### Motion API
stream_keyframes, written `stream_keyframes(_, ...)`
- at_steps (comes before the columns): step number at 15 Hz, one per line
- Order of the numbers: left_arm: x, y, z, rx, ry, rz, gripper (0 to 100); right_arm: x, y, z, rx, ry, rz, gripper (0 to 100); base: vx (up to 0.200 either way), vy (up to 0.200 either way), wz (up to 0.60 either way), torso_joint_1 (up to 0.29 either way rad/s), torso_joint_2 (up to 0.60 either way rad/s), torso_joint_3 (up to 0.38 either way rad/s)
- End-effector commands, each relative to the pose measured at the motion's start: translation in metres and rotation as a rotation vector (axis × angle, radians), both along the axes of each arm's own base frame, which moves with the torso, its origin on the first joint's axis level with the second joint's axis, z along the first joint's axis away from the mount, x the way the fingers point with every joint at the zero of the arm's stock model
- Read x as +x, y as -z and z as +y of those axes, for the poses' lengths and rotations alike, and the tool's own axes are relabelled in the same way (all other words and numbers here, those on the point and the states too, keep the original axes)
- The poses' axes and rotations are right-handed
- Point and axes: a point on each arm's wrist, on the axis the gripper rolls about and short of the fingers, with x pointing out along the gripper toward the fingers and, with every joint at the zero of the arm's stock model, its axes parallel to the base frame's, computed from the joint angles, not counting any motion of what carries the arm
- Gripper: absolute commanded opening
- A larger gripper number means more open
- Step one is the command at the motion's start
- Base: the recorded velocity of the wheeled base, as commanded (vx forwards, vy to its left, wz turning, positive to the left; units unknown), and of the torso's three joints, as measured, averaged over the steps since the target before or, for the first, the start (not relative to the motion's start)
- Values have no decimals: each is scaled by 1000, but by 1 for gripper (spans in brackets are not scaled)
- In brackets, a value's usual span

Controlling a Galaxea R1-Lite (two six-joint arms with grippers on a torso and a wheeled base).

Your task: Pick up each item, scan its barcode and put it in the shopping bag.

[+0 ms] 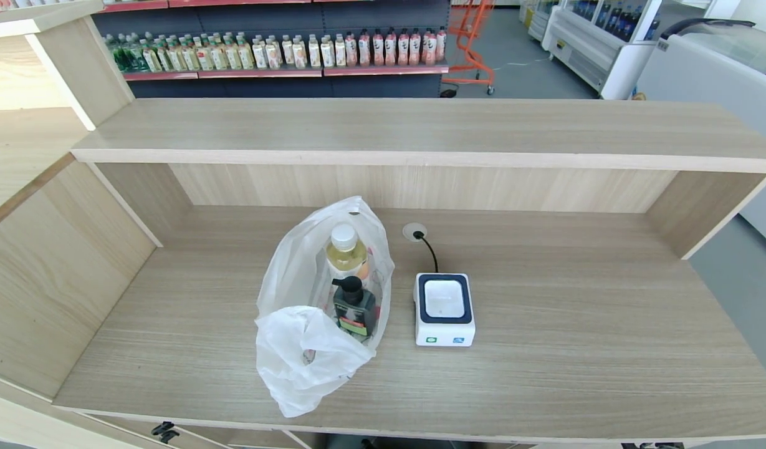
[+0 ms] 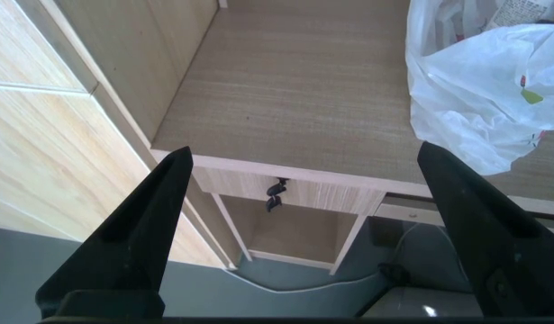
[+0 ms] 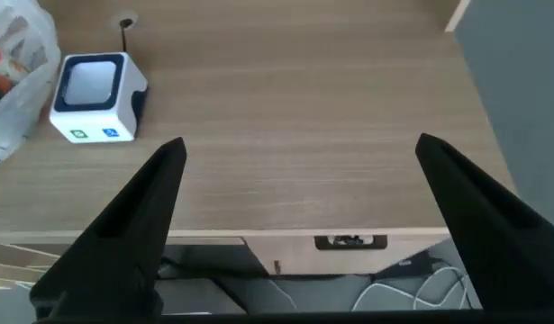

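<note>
A white plastic shopping bag [image 1: 308,355] lies open on the wooden counter [image 1: 545,349]. Inside it stand a bottle of yellow drink with a white cap [image 1: 345,252] and a dark pump bottle [image 1: 354,307]. Just right of the bag sits the white barcode scanner [image 1: 444,308] with its dark-framed window facing up. My left gripper [image 2: 299,243] hangs open off the counter's front edge, near the bag [image 2: 479,90]. My right gripper [image 3: 299,234] is open too, held in front of the counter with the scanner [image 3: 95,97] beyond it. Nothing is between either pair of fingers.
A raised ledge [image 1: 420,134] runs along the counter's back, with side walls at left and right. The scanner's black cable [image 1: 427,248] runs into a grommet hole behind it. Shelves of bottles [image 1: 277,53] stand in the store behind.
</note>
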Motion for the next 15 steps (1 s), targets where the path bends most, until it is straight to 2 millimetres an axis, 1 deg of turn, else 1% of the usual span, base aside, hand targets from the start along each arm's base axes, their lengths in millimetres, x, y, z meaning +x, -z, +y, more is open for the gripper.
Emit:
stream_keyframes(1, 0, 0, 0, 0, -1, 0, 100, -22, 38, -1, -51, 96, -65, 100, 0, 0, 0, 0, 0, 0)
stream_keyframes(4, 0, 0, 0, 0, -1, 0, 100, -24, 38, -1, -57, 87, -92, 100, 0, 0, 0, 0, 0, 0)
stream_keyframes(6, 0, 0, 0, 0, -1, 0, 100, -26, 38, 1, -59, -4, -128, 100, 0, 0, 0, 0, 0, 0)
stream_keyframes(14, 0, 0, 0, 0, -1, 0, 100, -26, 37, 1, -27, -10, -141, 100, 0, 0, 0, 0, 0, 0)
stream_keyframes(15, 0, 0, 0, 0, -1, 0, 100, -26, 37, 1, -27, -10, -140, 0, 0, 0, 0, 0, 0, 0)
